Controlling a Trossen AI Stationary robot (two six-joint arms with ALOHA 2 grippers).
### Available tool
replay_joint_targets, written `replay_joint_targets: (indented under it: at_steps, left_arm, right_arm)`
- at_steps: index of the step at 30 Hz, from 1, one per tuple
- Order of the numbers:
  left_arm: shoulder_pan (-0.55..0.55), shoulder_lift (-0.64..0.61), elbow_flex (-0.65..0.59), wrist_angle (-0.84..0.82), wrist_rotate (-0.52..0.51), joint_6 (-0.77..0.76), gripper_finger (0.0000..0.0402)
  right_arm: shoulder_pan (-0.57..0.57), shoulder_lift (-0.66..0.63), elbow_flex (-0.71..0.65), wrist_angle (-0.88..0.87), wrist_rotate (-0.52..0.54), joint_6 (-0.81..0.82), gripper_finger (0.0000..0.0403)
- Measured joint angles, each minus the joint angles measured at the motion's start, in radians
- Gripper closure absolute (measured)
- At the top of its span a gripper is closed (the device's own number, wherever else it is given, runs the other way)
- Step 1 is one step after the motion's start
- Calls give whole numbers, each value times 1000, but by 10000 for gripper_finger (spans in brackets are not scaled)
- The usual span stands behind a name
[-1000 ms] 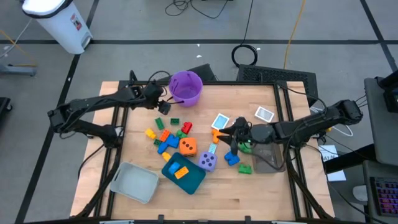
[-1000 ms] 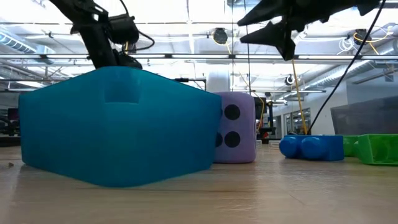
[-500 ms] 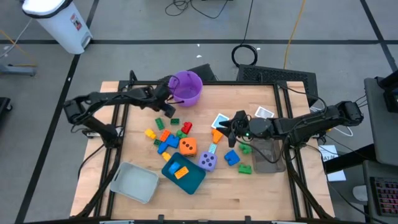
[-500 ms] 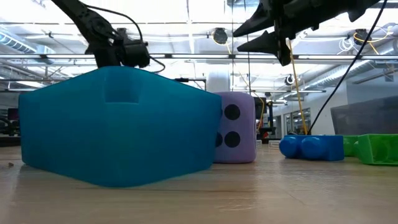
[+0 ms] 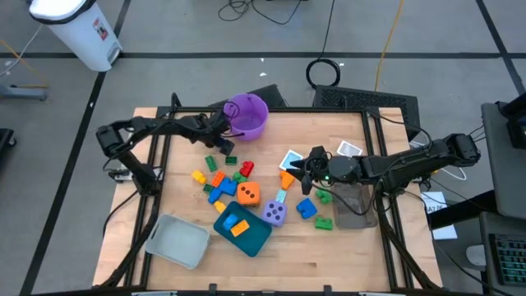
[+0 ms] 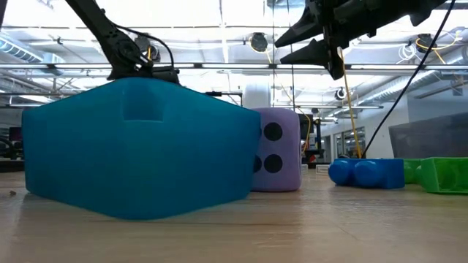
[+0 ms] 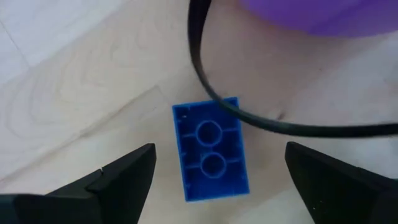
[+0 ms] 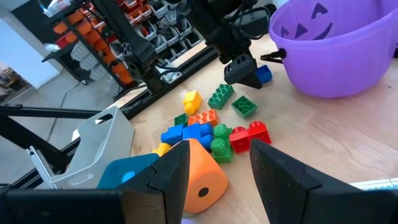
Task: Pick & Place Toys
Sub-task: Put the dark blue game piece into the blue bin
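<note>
A blue brick (image 7: 211, 152) lies hollow side up on the table beside the purple bucket (image 5: 245, 115). My left gripper (image 5: 220, 140) points steeply down over it, open, one finger (image 7: 124, 177) on each side of the brick and clear of it. The bucket's black handle (image 7: 205, 81) loops across the brick's far end. More bricks (image 5: 220, 182), an orange die (image 5: 248, 194) and a purple die (image 5: 274, 214) lie mid-table. My right gripper (image 5: 302, 171) hovers open above the table near a white-and-blue card (image 5: 291, 160), holding nothing.
A teal tray (image 5: 242, 228) with an orange brick and a grey tray (image 5: 177, 240) sit near the front edge. A clear tray (image 5: 355, 205) stands at the right. A blue brick (image 5: 306, 208), a green brick (image 5: 324, 222) and a second card (image 5: 349, 150) lie on the right.
My left gripper has come down from beside the bucket toward the table and a little toward the near edge, and now hangs low over the blue brick. The brick and the other toys have stayed where they were.
</note>
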Motion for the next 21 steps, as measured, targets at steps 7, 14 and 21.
replay_joint_targets:
  at_steps: [7,14,21]
  left_arm:
    - [28,-3,1,1,0,-26,91]
    - [46,-3,1,9,19,-41,165]
    - [46,-3,1,13,50,-42,215]
  right_arm:
    - [0,0,0,-1,0,-1,243]
    - [0,0,0,-2,0,0,243]
    - [0,0,0,-2,0,0,243]
